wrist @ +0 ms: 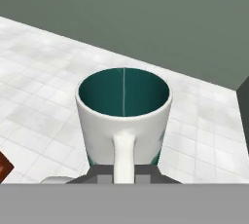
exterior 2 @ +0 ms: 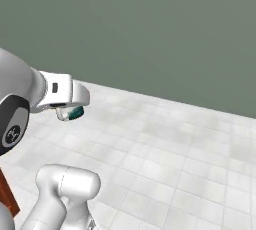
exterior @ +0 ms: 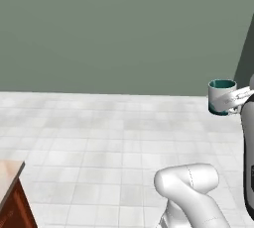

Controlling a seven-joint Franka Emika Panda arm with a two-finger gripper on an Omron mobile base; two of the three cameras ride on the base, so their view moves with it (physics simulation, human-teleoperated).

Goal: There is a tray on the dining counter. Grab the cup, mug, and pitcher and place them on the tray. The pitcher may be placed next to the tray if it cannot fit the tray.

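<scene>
Holding: mug (exterior: 221,97) clamped in gripper (exterior: 232,99), jaws nearly closed on its handle side, upright, up in the air over tiled floor (exterior: 99,138).
Hand view: teal inside, white handle toward camera.
Left base view: bench (exterior: 9,175) corner, lower left, well apart.

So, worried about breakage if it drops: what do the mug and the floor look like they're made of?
The mug looks like glazed ceramic: thick white wall, smooth teal inside, molded loop handle. The floor looks like pale stone or ceramic tile, with grout lines and faint marbling. Both are rendered, so this is a guess.
</scene>
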